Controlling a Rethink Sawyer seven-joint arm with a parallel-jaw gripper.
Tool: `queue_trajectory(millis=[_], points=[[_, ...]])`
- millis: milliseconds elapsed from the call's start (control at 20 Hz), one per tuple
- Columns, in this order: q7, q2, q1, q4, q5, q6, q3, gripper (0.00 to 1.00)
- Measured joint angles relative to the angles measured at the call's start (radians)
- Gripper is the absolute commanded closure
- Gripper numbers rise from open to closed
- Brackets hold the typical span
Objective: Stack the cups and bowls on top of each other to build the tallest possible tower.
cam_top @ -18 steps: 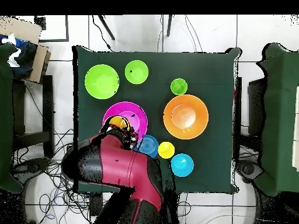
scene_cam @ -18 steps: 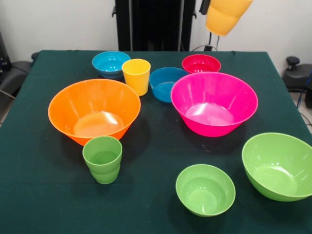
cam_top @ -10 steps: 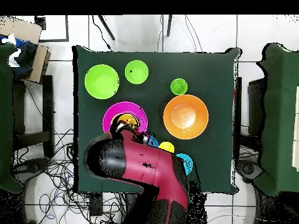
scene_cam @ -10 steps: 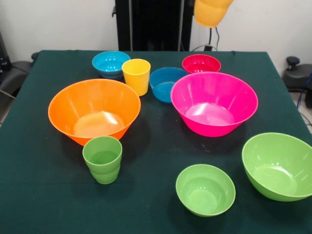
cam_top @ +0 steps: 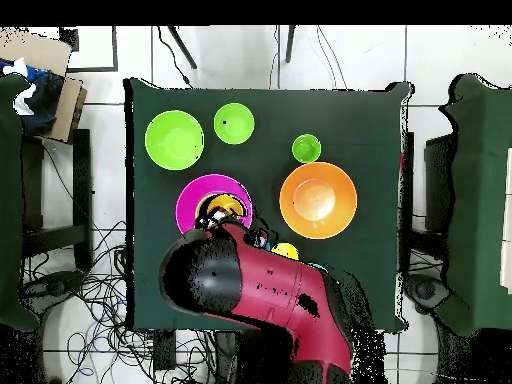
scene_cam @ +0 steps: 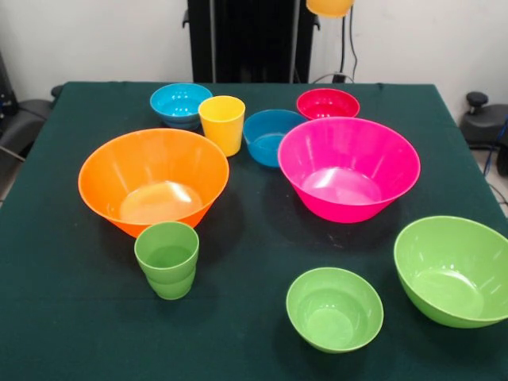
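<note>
No tower had been built: bowls and cups lay apart on the table (scene_cam: 71,333). The orange-yellow cup (scene_cam: 329,7) was held aloft; the claw was closed on it.

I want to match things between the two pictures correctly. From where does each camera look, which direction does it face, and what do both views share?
Front view: sits across the table, raised, facing the far wall; of the robot only the carried orange-yellow cup shows at the top edge.
Overhead view: sits above, looking straight down; the red and black arm covers the table's lower part.
Shared: the orange bowl, hot pink bowl, green cup and both lime green bowls, turned half round between views.
</note>
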State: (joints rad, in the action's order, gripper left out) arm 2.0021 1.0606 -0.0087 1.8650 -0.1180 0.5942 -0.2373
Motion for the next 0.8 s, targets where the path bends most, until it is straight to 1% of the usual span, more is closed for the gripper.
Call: queue_trajectory(millis=[200, 450, 600, 800], points=[[0.000, 0.015, -0.010, 0.013, 0.003, 0.000, 0.027, 1.00], [0.000, 0.011, -0.017, 0.029, 0.042, -0.006, 0.064, 1.00], [0.000, 0.002, -0.020, 0.039, 0.064, -0.030, 0.078, 1.00], [0.000, -0.035, -0.026, 0.059, 0.111, -0.099, 0.096, 1.00]])
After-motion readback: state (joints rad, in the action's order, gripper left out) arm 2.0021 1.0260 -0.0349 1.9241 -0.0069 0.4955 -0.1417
